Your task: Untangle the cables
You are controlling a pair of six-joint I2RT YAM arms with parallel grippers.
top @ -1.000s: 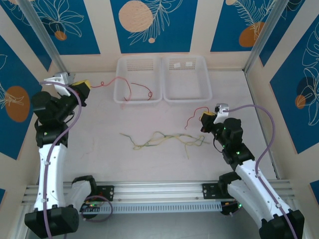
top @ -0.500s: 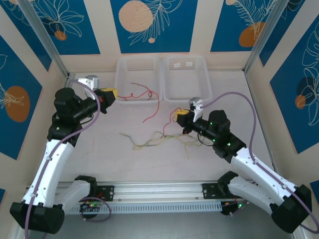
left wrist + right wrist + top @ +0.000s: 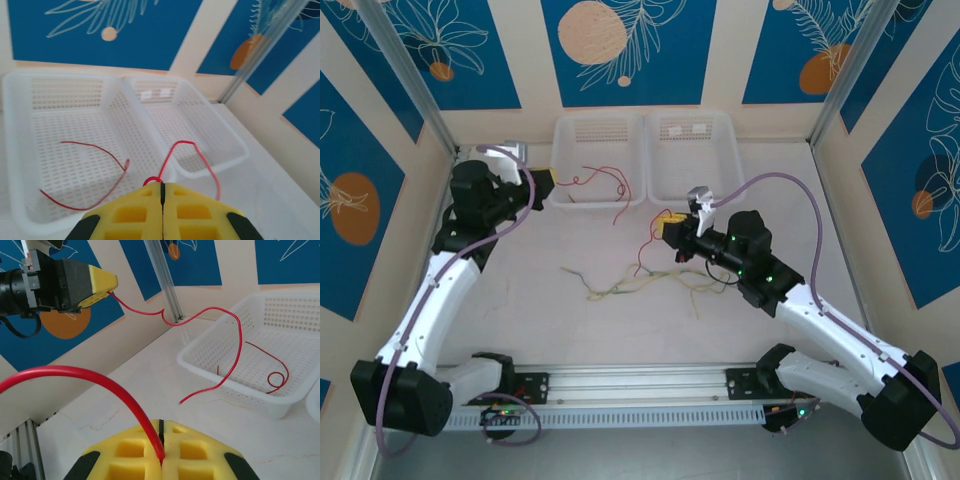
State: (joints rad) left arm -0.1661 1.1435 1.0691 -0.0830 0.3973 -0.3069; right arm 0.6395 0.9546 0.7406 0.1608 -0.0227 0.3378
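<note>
Swinging in from the sides of the table (image 3: 510, 285) over the past second, both hands ended nearer its centre. The left hand (image 3: 548, 181) sat at the front corner of the left basket (image 3: 560, 198), and the right hand (image 3: 668, 226) was above mid-table. Each was clenched on a thin, kinked strand. The left's red cable (image 3: 239, 342) arched past the basket rim, its free end in the air. The right's second red cable (image 3: 75, 371) curled down toward the pale yellow-green cables (image 3: 640, 280), which lay tangled on the table. A third red strand (image 3: 95, 147) lay inside the basket.
</note>
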